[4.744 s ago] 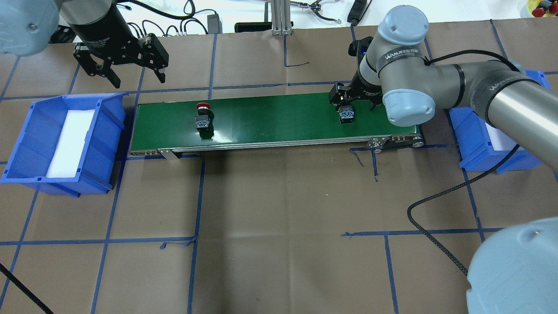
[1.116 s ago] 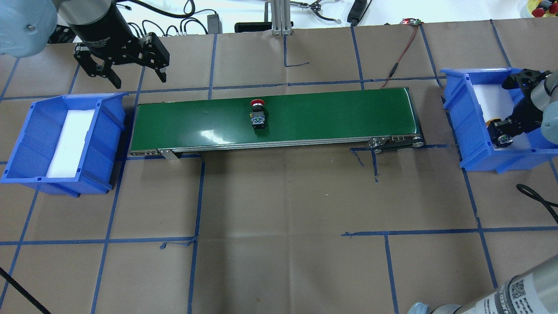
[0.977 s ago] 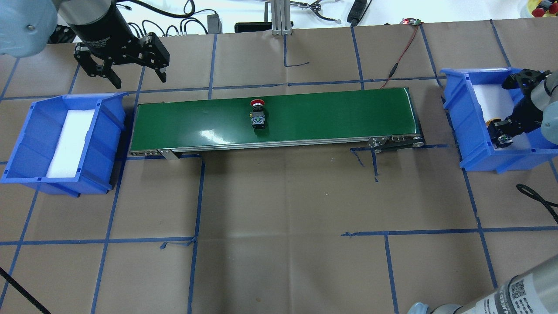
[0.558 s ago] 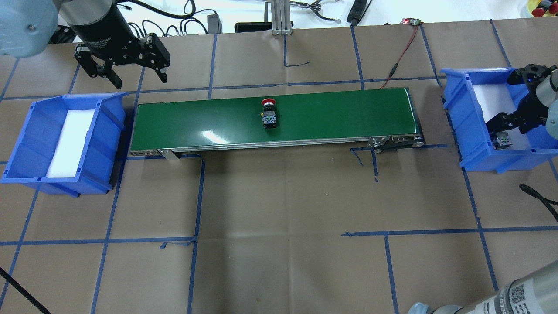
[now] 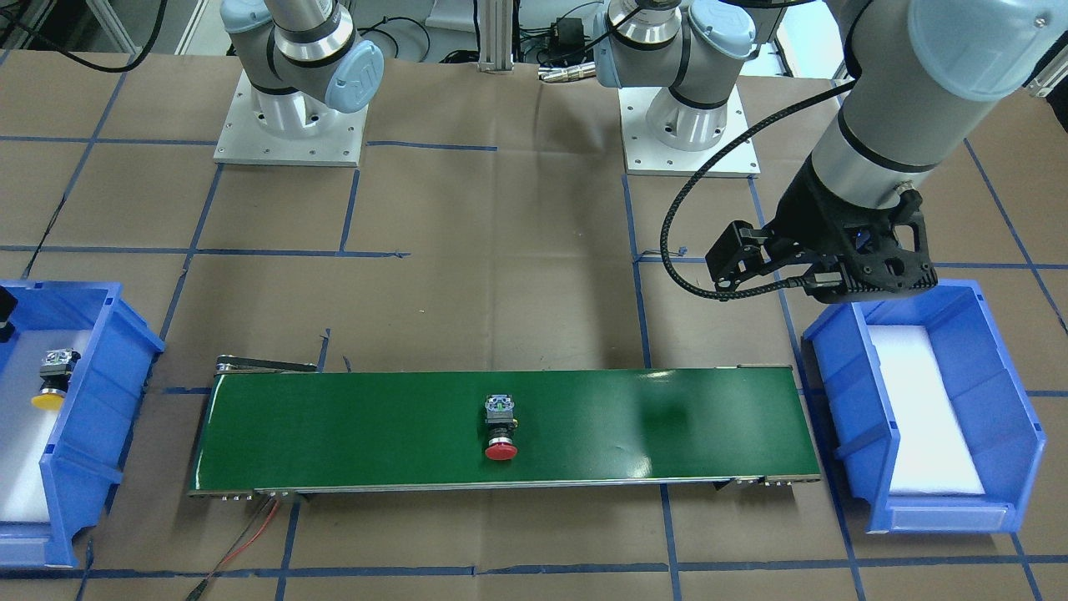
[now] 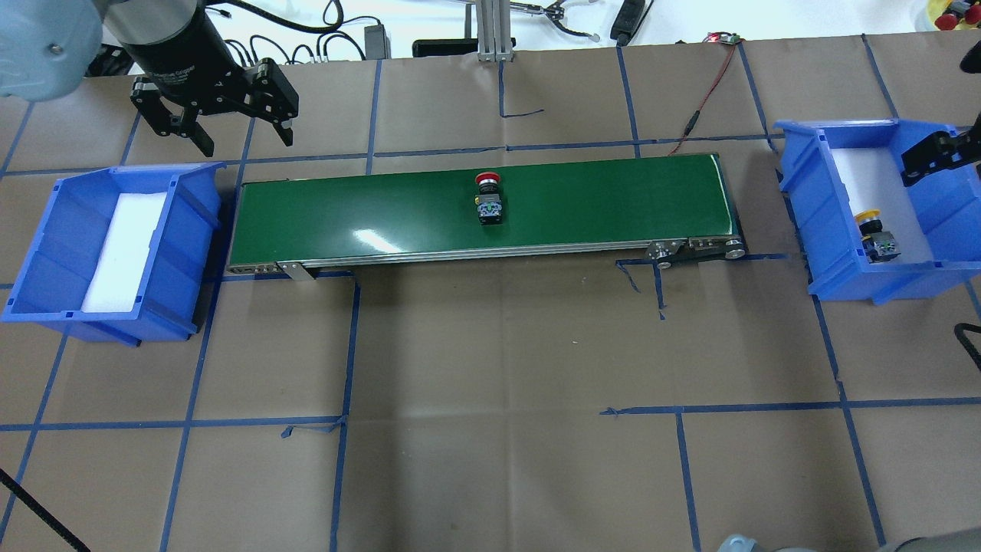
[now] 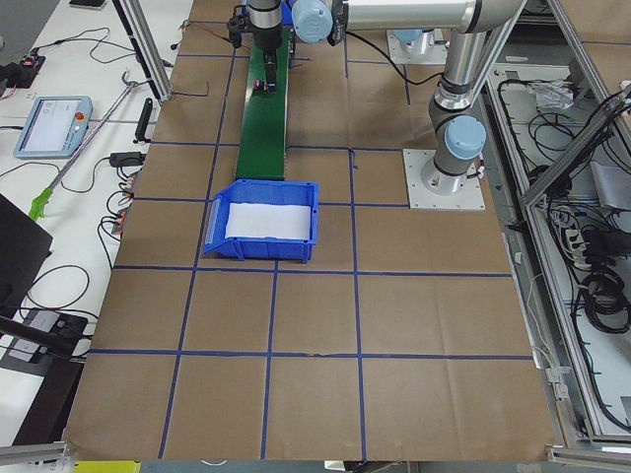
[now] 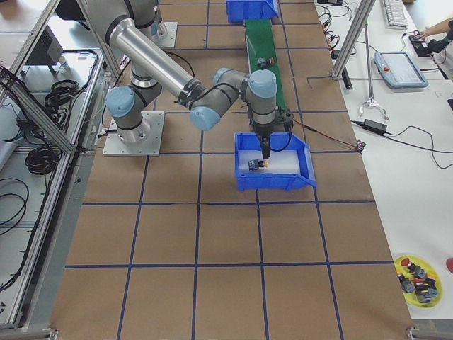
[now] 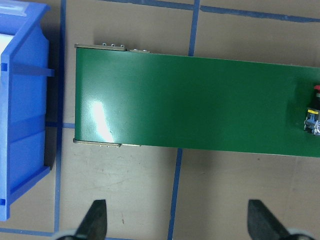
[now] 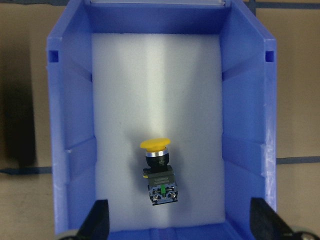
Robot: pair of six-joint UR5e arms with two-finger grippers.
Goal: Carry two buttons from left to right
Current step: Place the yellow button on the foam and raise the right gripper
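The red-capped button (image 6: pixel 488 201) lies on the green conveyor belt (image 6: pixel 598 207) near its middle; it also shows in the front view (image 5: pixel 501 427) and at the right edge of the left wrist view (image 9: pixel 314 116). The yellow-capped button (image 6: pixel 877 236) lies on white foam in the right blue bin (image 6: pixel 820 199), seen from the right wrist view (image 10: pixel 159 172). My right gripper (image 10: pixel 180 225) is open and empty, above that bin. My left gripper (image 6: pixel 244 142) is open and empty, hanging beyond the belt's left end.
The left blue bin (image 6: pixel 46 245) with a white foam liner stands at the belt's left end and holds no button. Blue tape lines grid the brown table. Cables and tools lie along the far edge.
My right gripper carried the yellow button from the belt to the right bin, let it go and rose clear. The red button moved rightward along the belt. The left arm stayed put.
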